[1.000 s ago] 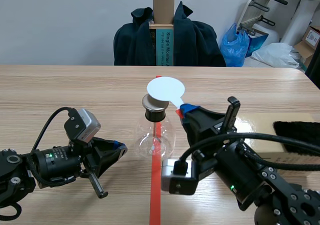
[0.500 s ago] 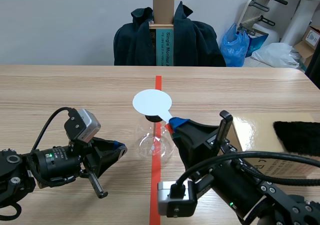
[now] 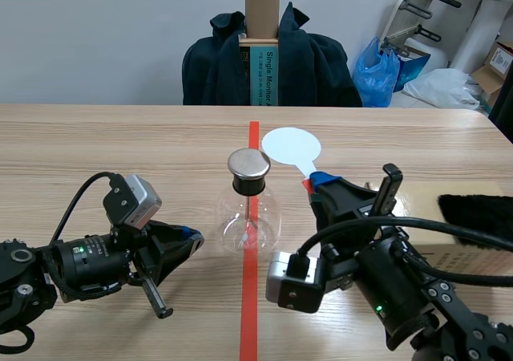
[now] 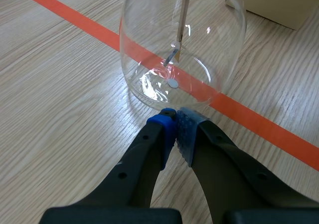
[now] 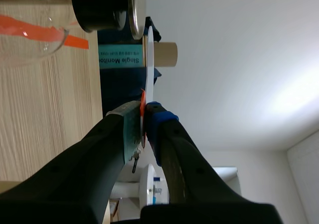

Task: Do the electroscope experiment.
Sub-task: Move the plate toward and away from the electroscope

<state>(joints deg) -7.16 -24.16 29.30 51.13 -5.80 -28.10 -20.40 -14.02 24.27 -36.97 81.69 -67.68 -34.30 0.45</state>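
The electroscope, a glass flask with a metal cap, stands upright on the red tape line. The right gripper is clamped on the handle of a white disc, held just beside the cap and seemingly clear of it. Bring the disc squarely over the cap, slowly, without nudging the glass, and watch the leaf. The left gripper, closed and empty, lies near the base.

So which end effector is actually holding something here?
The right end effector: it is shut on the white disc paddle, up beside the top of the flask. The left end effector is shut on nothing, low by the flask's base.
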